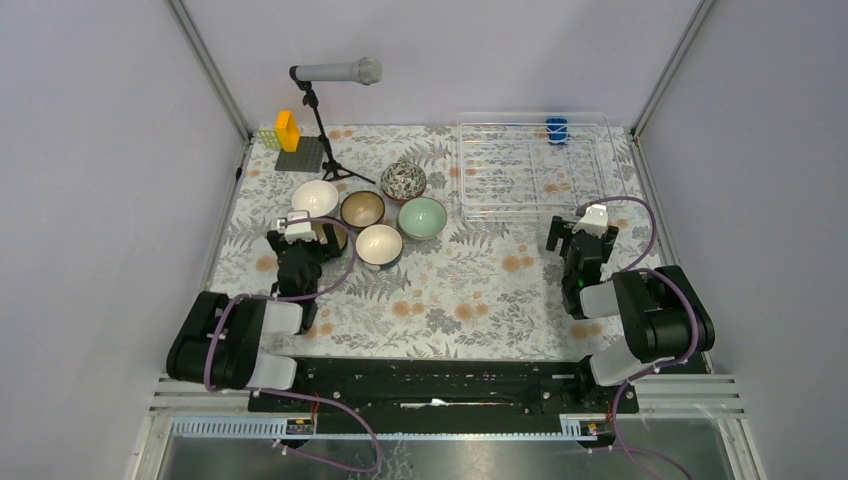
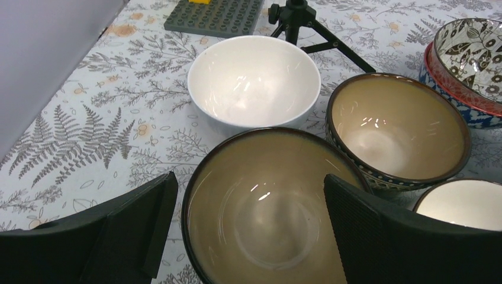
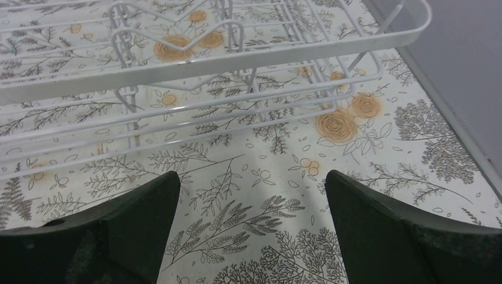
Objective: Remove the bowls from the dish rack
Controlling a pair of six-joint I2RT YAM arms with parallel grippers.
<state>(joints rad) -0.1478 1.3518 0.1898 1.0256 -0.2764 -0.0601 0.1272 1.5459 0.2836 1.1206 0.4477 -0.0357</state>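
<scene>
On the left half of the fern-printed bench [image 1: 470, 285], the left gripper [image 2: 250, 195] hung low with its jaws wide apart, either side of a dark brown ceramic bowl with a tan inside [image 2: 266, 219]. A plain white ceramic bowl [image 2: 254, 80] and a second tan-lined brown bowl [image 2: 402, 127] sat just beyond it. The white wire dish rack [image 1: 535, 170] stood well apart at the far right. The right gripper [image 3: 251, 183], jaws likewise spread, hovered before its near rim.

Fern-print table [image 1: 470, 290] carries bowls [image 1: 379, 244] (clustered left), dish rack [image 1: 530, 186], microphone tripod [image 1: 322, 125].
</scene>
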